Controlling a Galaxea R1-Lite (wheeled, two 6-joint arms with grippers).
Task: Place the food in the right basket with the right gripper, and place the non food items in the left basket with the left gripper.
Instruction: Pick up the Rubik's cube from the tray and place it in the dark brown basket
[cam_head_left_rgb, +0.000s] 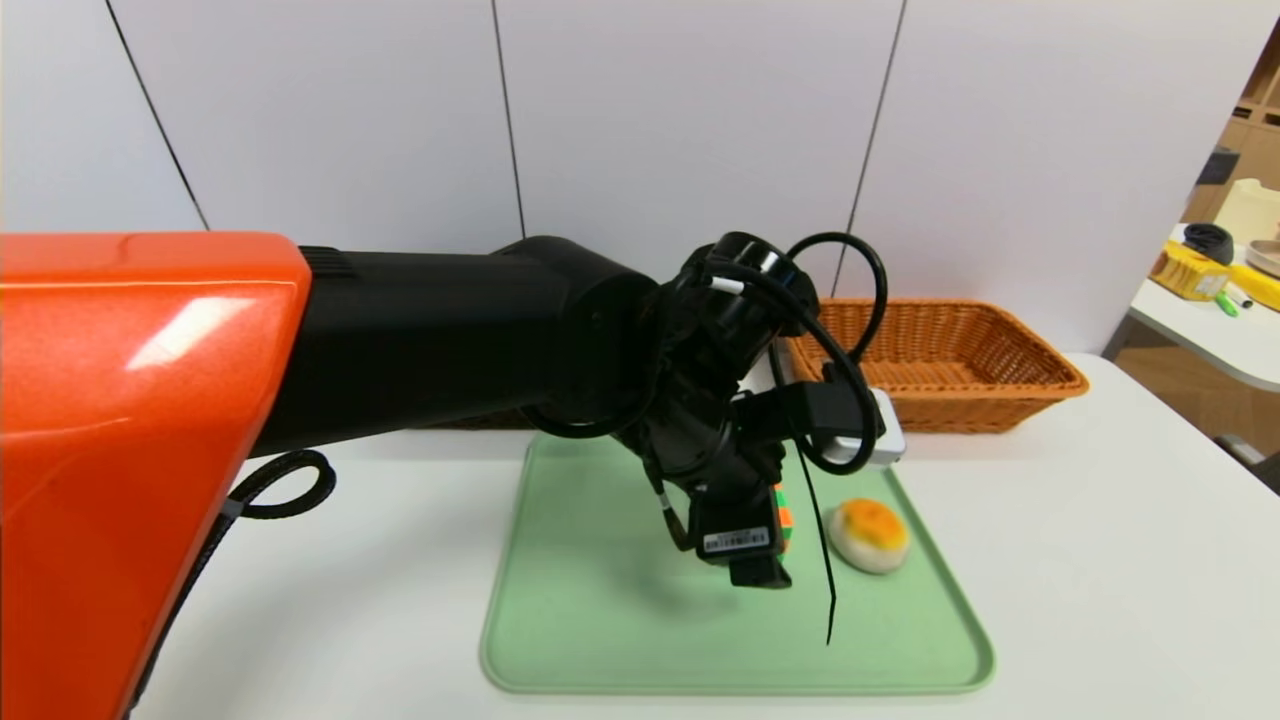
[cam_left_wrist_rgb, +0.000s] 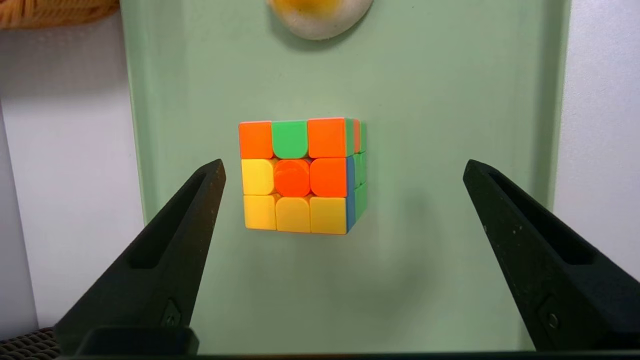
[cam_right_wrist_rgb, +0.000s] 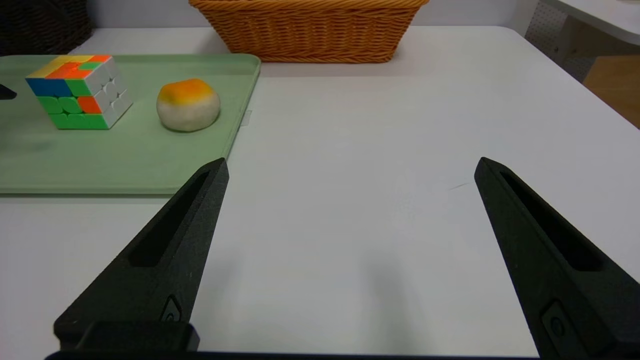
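- two baskets, one orange and one dark
- one green tray
- one colorful cube
- one bun
- two hands, left and right

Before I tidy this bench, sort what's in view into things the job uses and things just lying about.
Job:
- multicoloured puzzle cube
- round off-white bun with orange-yellow top
- rectangular orange-tan wicker basket
- dark brown wicker basket
- green rectangular tray, holding cube and bun

Lying about, on the far-right table:
- yellow box
- green marker
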